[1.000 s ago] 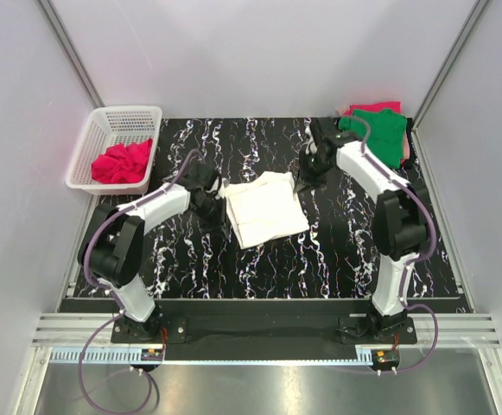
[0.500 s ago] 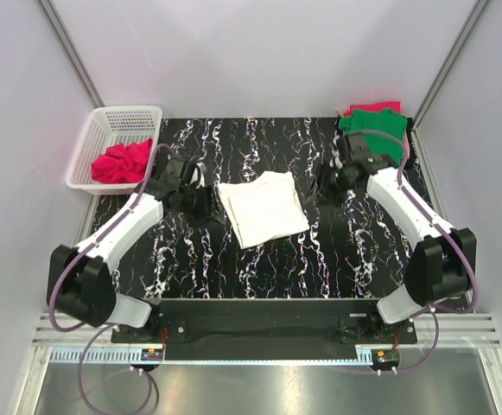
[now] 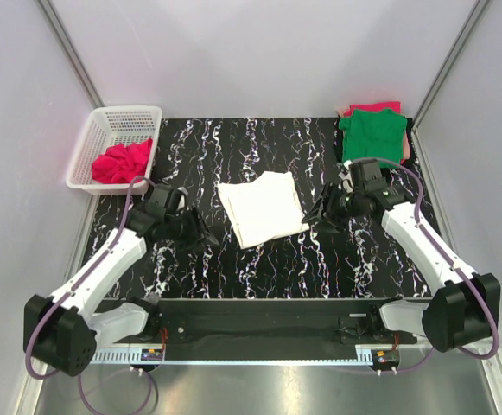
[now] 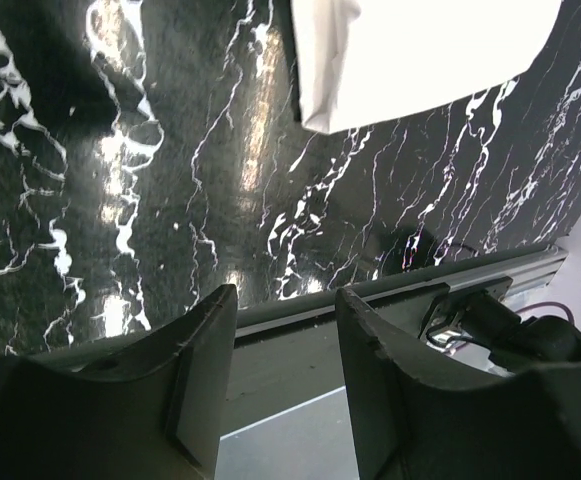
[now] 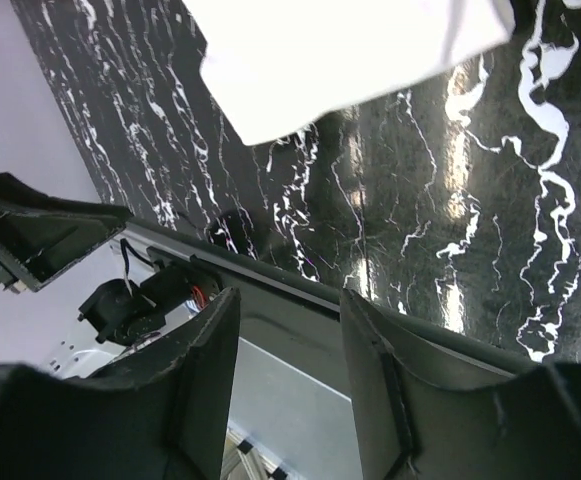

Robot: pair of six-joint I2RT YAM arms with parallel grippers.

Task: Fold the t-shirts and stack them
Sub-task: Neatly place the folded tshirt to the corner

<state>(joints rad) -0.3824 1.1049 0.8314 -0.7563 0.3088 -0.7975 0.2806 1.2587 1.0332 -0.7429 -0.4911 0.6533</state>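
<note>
A folded white t-shirt point(image 3: 262, 208) lies in the middle of the black marble table point(image 3: 259, 268); it also shows at the top of the left wrist view point(image 4: 420, 55) and the right wrist view point(image 5: 340, 55). A folded green t-shirt point(image 3: 373, 133) lies at the back right on a pinkish-red one point(image 3: 373, 107). A crumpled pinkish-red t-shirt point(image 3: 121, 161) lies in the basket. My left gripper point(image 3: 200, 239) is open and empty, left of the white shirt. My right gripper point(image 3: 314, 216) is open and empty, right of it. Neither touches the shirt.
A white plastic basket point(image 3: 112, 125) stands at the back left. Grey walls close in on both sides and the back. A metal rail point(image 3: 259, 333) runs along the near edge under the arm bases.
Both arms have drawn back from the white shirt toward the near edge, the left gripper swinging left and nearer, the right gripper moving nearer. The shirts have not moved.
</note>
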